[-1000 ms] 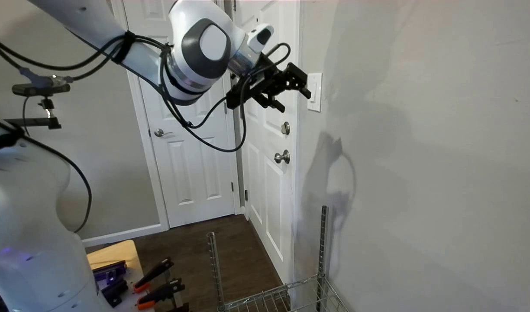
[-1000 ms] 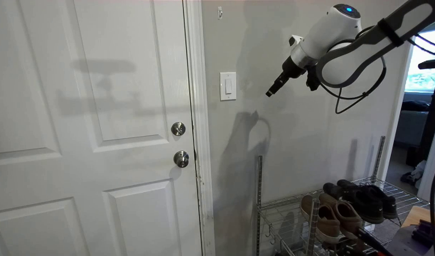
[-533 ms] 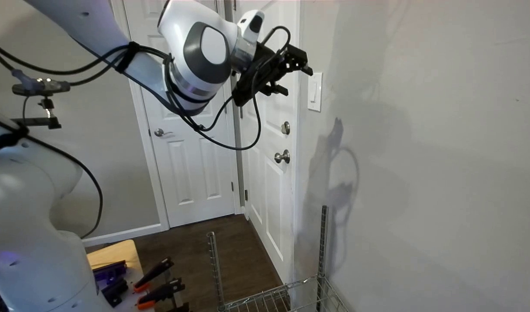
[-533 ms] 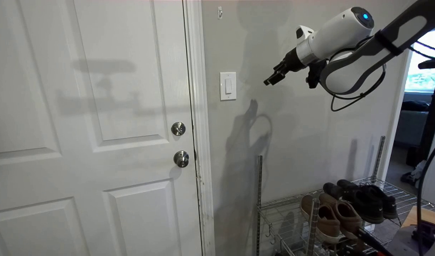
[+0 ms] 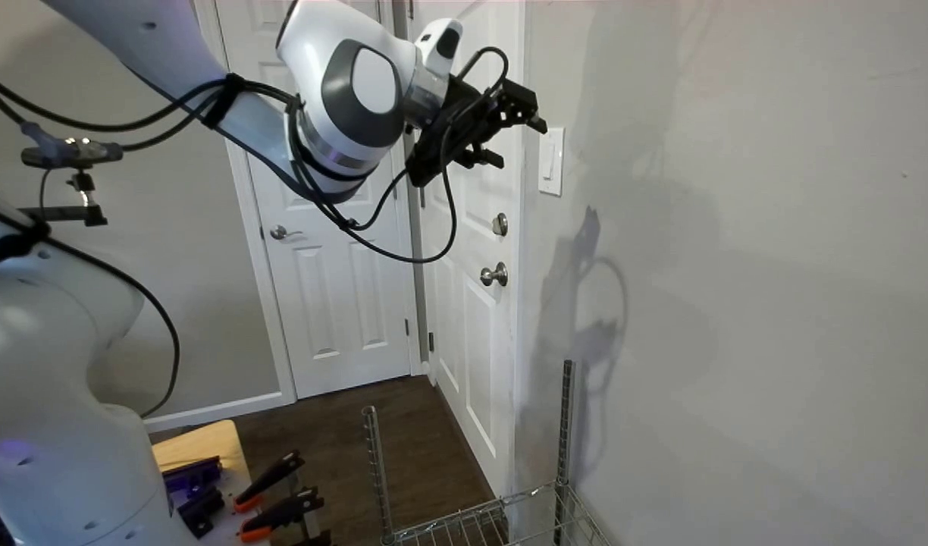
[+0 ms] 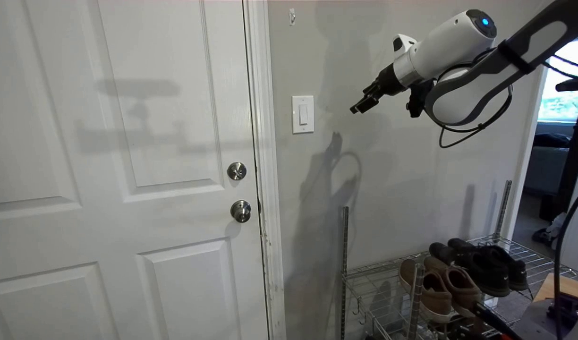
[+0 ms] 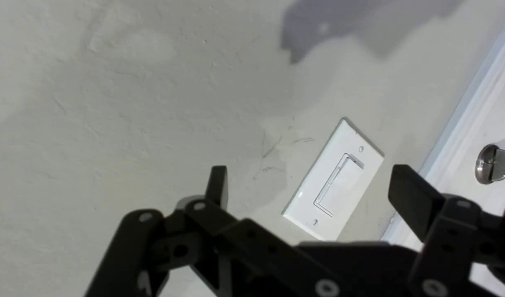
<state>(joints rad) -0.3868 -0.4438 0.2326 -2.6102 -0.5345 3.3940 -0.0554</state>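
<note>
Between spread fingers point(image 7: 415, 200), wrist view — light switch point(image 7: 339, 181) beyond, apart.

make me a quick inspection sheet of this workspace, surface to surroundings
Surface: gray wall, scuff marks beside the light switch.
Things at hand: light switch mounted on the wall; on or off cannot be told.
Clutter: brown shoes and black shoes on a wire shelf; black-and-orange clamps near the arm.
Gripper: open, holding nothing, apart from the light switch.
Cables: black cables strapped along the arm, a loop hanging below the gripper.
Surroundings: white door, doorknob, deadbolt.
</note>
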